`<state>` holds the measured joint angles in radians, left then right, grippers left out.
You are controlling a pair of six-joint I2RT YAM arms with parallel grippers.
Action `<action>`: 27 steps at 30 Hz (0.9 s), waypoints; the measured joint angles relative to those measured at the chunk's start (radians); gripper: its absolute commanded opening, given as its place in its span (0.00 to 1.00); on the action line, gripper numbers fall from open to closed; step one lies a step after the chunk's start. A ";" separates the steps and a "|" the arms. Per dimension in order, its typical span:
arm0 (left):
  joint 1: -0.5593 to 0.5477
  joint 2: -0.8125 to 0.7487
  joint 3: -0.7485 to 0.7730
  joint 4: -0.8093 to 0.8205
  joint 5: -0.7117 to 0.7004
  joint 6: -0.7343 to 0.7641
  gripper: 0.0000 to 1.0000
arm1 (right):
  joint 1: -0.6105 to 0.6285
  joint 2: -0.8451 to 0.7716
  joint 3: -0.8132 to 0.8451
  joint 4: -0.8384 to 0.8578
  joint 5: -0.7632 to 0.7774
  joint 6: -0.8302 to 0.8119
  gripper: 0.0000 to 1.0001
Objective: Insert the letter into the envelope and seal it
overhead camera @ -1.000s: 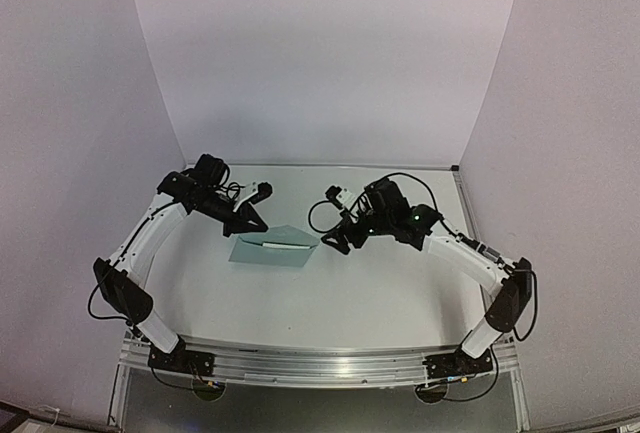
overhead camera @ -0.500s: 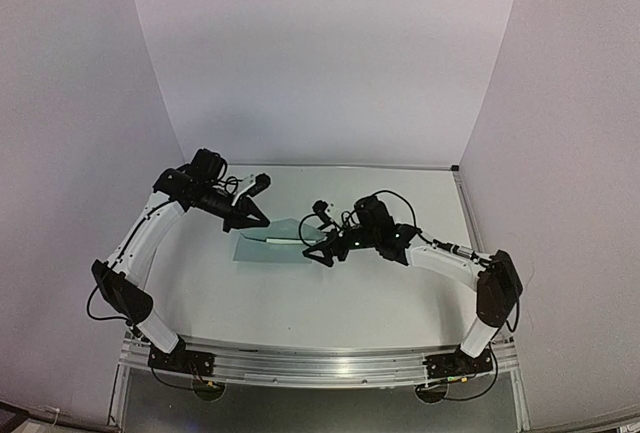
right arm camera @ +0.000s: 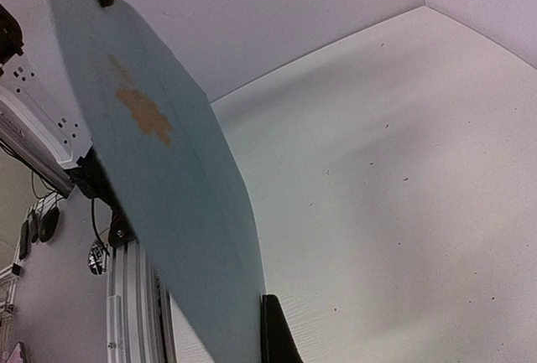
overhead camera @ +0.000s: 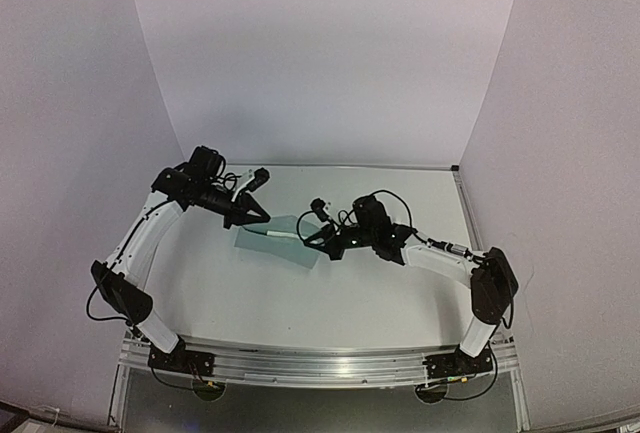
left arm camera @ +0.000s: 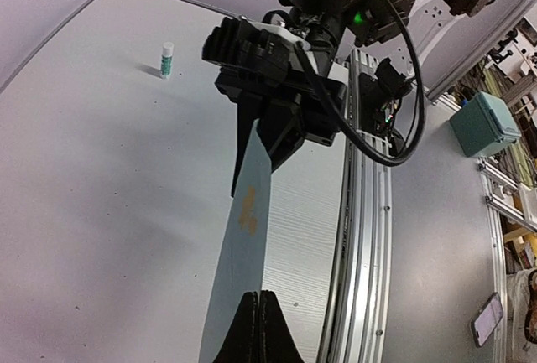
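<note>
The pale teal envelope [overhead camera: 272,243] hangs between both arms above the table, turned nearly edge-on. An orange smudge marks its face [left arm camera: 246,204]. My left gripper [overhead camera: 243,218] is shut on its left end; in the left wrist view its closed fingertips [left arm camera: 259,296] pinch the teal edge. My right gripper [overhead camera: 318,241] is shut on the opposite end, seen across the envelope [left arm camera: 273,141]. In the right wrist view the envelope [right arm camera: 159,170] fills the left side and covers one finger; the other finger [right arm camera: 270,321] presses against it. The letter shows as a white strip at the envelope's opening.
A small white tube with a green label [left arm camera: 167,59] stands upright on the table beyond the envelope. The aluminium rail [left arm camera: 369,237] runs along the near table edge. White walls enclose the table on three sides.
My right gripper moved left to the envelope's right end and shut on it. The left gripper stayed shut on the other end, and the envelope now stands lifted between them.
</note>
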<state>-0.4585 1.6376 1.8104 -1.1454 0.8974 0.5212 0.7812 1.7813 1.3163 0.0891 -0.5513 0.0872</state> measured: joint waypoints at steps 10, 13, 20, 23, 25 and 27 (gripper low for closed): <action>0.035 -0.031 -0.157 0.152 -0.183 -0.144 1.00 | -0.049 0.036 0.032 -0.155 -0.135 0.073 0.00; 0.054 -0.049 -0.191 0.186 -0.263 -0.160 1.00 | -0.053 0.114 0.125 -0.298 -0.181 0.041 0.00; 0.117 -0.099 -0.218 0.253 -0.375 -0.164 1.00 | -0.056 0.361 0.416 -0.685 -0.216 -0.129 0.00; 0.117 -0.124 -0.250 0.260 -0.377 -0.164 0.99 | -0.065 0.438 0.465 -0.783 -0.217 -0.175 0.00; 0.115 -0.131 -0.263 0.260 -0.377 -0.164 1.00 | -0.072 0.483 0.499 -0.828 -0.217 -0.192 0.00; 0.114 -0.134 -0.269 0.259 -0.377 -0.164 1.00 | -0.079 0.518 0.529 -0.865 -0.218 -0.206 0.00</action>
<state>-0.3443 1.5040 1.5410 -0.8867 0.5201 0.3576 0.7021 2.2993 1.8453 -0.7760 -0.7692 -0.1184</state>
